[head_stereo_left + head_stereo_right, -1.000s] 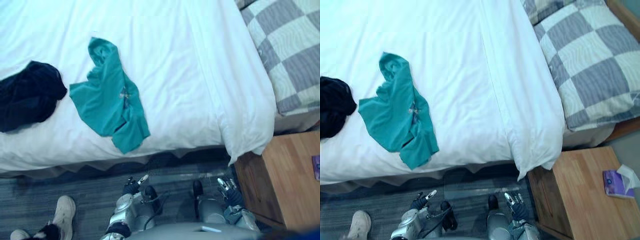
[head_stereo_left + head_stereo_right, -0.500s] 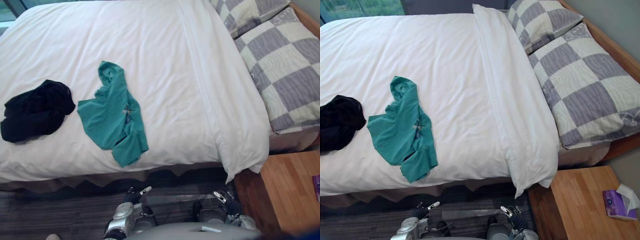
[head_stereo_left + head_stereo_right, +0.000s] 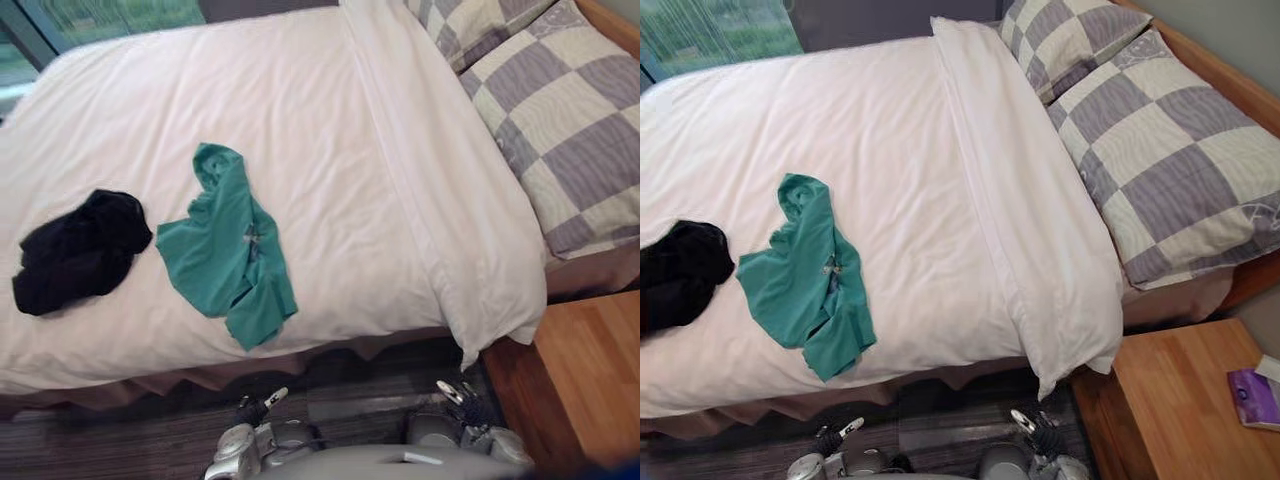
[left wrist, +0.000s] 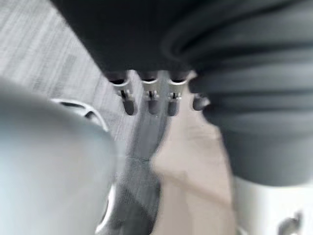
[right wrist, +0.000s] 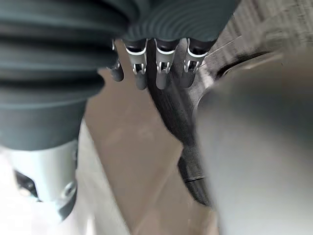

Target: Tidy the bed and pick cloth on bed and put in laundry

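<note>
Plainly, my left hand [image 3: 258, 408] and right hand [image 3: 456, 393] hang with fingers loose and straight, holding nothing. The teal cloth [image 3: 228, 245] lies on the bed [image 3: 330, 120] ahead of my left fingers, its length running away from them; my right fingers are well apart.

arms: both hang low, close to the body
left hand [image 3: 257, 405]: fingers [image 4: 149, 100] relaxed, empty
right hand [image 3: 456, 393]: fingers [image 5: 163, 74] relaxed, empty

Matt teal cloth [image 3: 228, 252]; smooth wooden nightstand [image 3: 1185, 400].
</note>
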